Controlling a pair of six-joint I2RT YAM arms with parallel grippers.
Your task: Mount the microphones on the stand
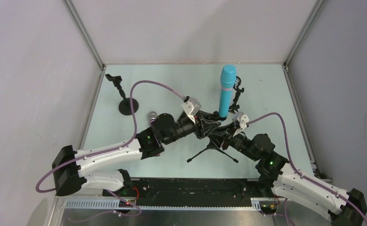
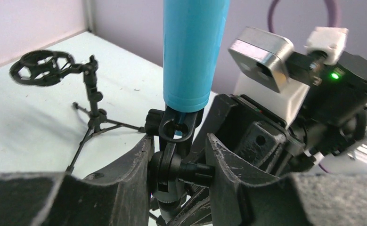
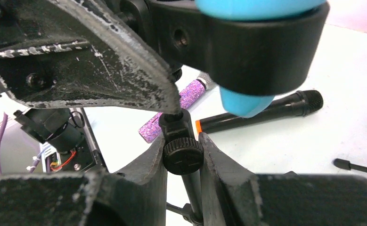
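Left claw [image 2: 178, 153] clamps the stand joint [image 2: 168, 170]; right claw [image 3: 183, 141] pinches its knob [image 3: 183, 159]; mid-table [image 1: 172, 80].

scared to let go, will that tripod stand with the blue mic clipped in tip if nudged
Probably tippy: the turquoise mic stands tall atop the thin-legged tripod stand, so it looks top-heavy. Its jointed neck may swivel under a push. The left claw and right claw gripping it likely steady it.

No legible text, label, brand, number or sign on any surface.
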